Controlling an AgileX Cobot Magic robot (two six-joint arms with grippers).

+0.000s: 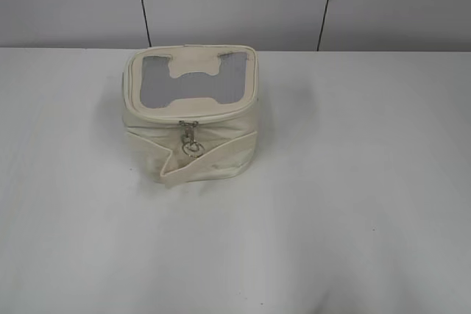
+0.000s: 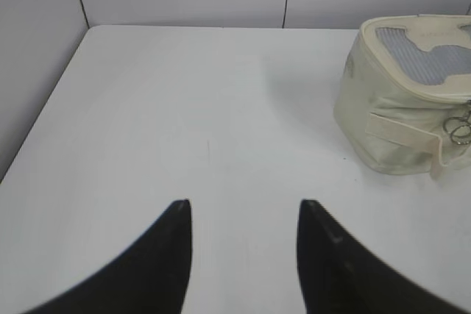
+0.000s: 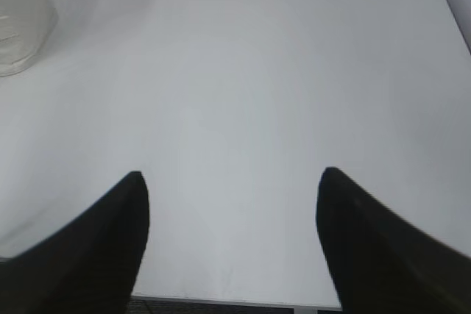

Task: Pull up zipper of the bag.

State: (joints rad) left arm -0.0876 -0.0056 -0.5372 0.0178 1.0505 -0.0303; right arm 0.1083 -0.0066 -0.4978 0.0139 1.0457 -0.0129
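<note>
Here bag on table; left gripper, right gripper spread, empty.

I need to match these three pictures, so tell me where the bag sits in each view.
Exterior view: the bag sits left of centre, toward the back of the table.
Left wrist view: far right, upper part, cut by the edge.
Right wrist view: only a sliver at the top left corner.
Shared landmark: the white table under it.

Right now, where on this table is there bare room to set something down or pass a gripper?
Nearly everywhere: the table is bare left, right and in front of the bag. Both open grippers, left gripper and right gripper, hover over bare surface. Only the strip between bag and back wall is tight.
</note>
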